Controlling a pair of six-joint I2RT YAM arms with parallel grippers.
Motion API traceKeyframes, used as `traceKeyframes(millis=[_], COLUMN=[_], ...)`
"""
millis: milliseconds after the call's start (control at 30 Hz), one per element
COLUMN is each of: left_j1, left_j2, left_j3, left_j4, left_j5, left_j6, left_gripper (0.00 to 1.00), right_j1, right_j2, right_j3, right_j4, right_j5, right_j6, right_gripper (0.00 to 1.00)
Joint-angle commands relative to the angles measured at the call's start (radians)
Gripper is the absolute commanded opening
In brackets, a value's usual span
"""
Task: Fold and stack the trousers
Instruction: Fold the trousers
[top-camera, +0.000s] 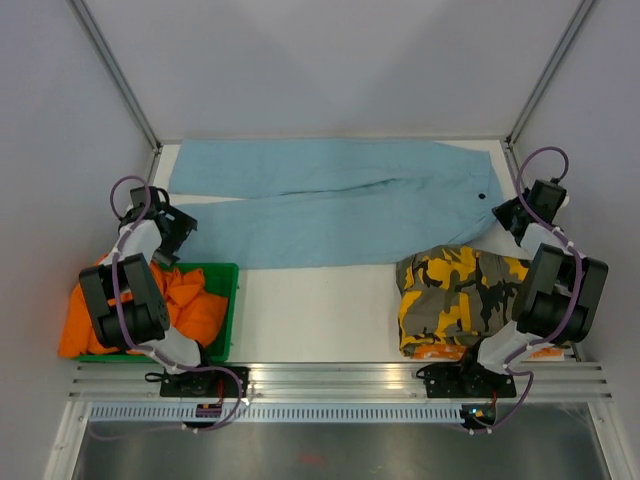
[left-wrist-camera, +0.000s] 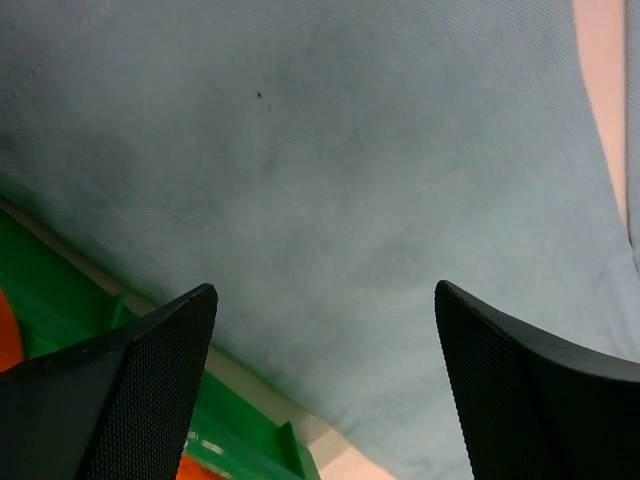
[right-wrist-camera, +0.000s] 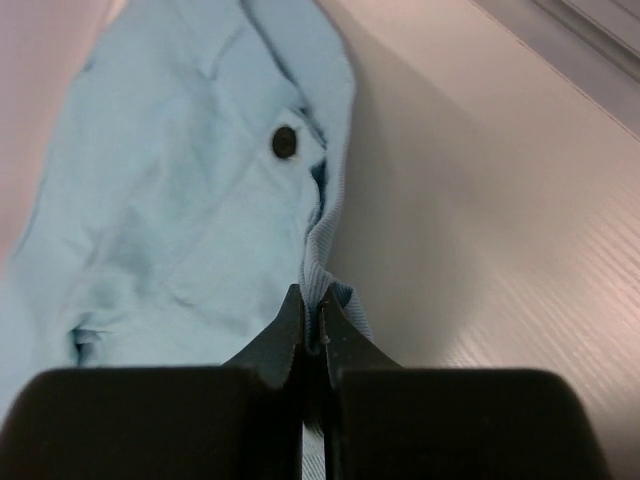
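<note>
The light-blue trousers (top-camera: 330, 200) lie spread flat across the back of the table, waist to the right, legs to the left. My right gripper (right-wrist-camera: 313, 305) is shut on the ribbed waistband edge of the trousers (right-wrist-camera: 190, 210), near a dark button (right-wrist-camera: 284, 142). In the top view the right gripper (top-camera: 503, 213) sits at the waist end. My left gripper (left-wrist-camera: 325, 300) hangs open just above the cloth of the trousers (left-wrist-camera: 330, 150) at the leg end, nothing between its fingers (left-wrist-camera: 150, 380). From above, the left gripper (top-camera: 182, 224) sits at the near left corner of the legs.
A folded camouflage pair (top-camera: 455, 295) lies at the front right by the right arm. A green bin (top-camera: 225, 300) at the front left holds orange cloth (top-camera: 190, 305). The bin's rim (left-wrist-camera: 60, 310) shows just below the left fingers. White walls close in the table.
</note>
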Motion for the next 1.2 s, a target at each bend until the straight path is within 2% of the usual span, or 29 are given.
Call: traceKeyframes(millis=[0, 167, 333, 433, 467, 500, 533, 567, 600, 667, 700, 767, 1167], left_j1=[-0.001, -0.001, -0.015, -0.019, -0.021, -0.022, -0.022, -0.024, -0.024, -0.024, -0.024, -0.024, -0.024], left_j2=[0.104, 0.192, 0.296, 0.333, 0.345, 0.353, 0.356, 0.352, 0.347, 0.329, 0.323, 0.297, 0.112], left_j3=[0.075, 0.121, 0.194, 0.174, 0.173, 0.181, 0.181, 0.181, 0.182, 0.181, 0.184, 0.191, 0.289], left_j4=[-0.075, -0.029, -0.101, -0.092, -0.095, -0.109, -0.105, -0.098, -0.092, -0.079, -0.071, -0.052, 0.05], left_j5=[-0.098, -0.113, -0.155, -0.176, -0.186, -0.202, -0.209, -0.207, -0.206, -0.196, -0.19, -0.169, -0.075], left_j6=[-0.023, 0.049, -0.004, -0.023, -0.034, -0.034, -0.032, -0.025, -0.025, -0.012, -0.005, 0.024, 0.178], left_gripper=[0.94, 0.93, 0.92, 0.83, 0.78, 0.68, 0.64, 0.55, 0.39, 0.28, 0.15, 0.02, 0.02], right_j1=[0.011, 0.013, 0.013, 0.013, 0.013, 0.013, 0.013, 0.013, 0.013, 0.013, 0.013, 0.013, 0.013], right_j2=[-0.049, -0.05, -0.027, -0.018, -0.013, -0.006, -0.003, -0.001, 0.0, -0.004, -0.009, -0.012, -0.032], right_j3=[0.055, 0.035, 0.026, 0.029, 0.034, 0.041, 0.052, 0.055, 0.057, 0.057, 0.057, 0.057, 0.161], right_j4=[0.001, 0.017, 0.029, 0.035, 0.033, 0.023, 0.02, 0.017, 0.011, 0.009, 0.007, 0.004, -0.016], right_j5=[-0.043, -0.035, -0.026, -0.023, -0.025, -0.026, -0.025, -0.025, -0.025, -0.026, -0.028, -0.028, -0.1], right_j6=[0.01, 0.01, 0.021, 0.027, 0.025, 0.021, 0.018, 0.016, 0.014, 0.014, 0.014, 0.01, -0.035], right_gripper=[0.0, 0.0, 0.0, 0.0, 0.0, 0.0, 0.0, 0.0, 0.0, 0.0, 0.0, 0.0, 0.0])
